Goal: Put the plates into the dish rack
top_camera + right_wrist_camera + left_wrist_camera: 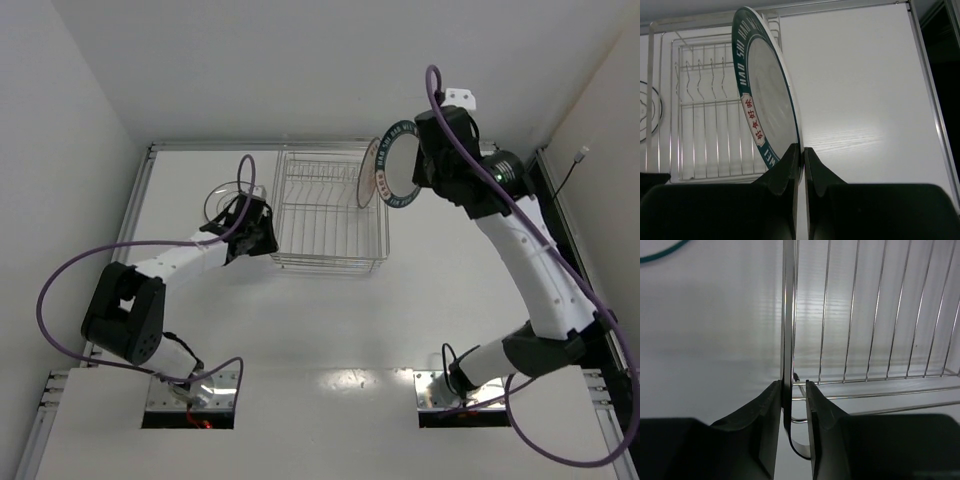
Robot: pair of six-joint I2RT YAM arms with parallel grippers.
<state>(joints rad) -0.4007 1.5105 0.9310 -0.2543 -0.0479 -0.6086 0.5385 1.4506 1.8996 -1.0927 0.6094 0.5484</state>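
Holding round teal-lettered plate (397,168) on edge, right gripper (801,148) pinched on its rim, at right end of silver wire dish rack (330,263); left gripper (793,383) narrow around rack's left side bar, between fingers; it isn't gripping; only left wrist view shows gap at one pad.

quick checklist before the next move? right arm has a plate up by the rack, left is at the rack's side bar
1. Right pincer gripping the teal-rimmed plate: ok, shut on its rim.
2. Teal-rimmed plate held on edge by the right side of the dish rack: ok.
3. Rack slots free: not ok, a plate stands in its right end.
4. Left pincer straddling the clear plate at its rim: not ok, it straddles the rack's side bar.
5. Left grip clamped firm: not ok, a gap shows beside one finger.
6. Third plate located: ok, it lies on the table at left.
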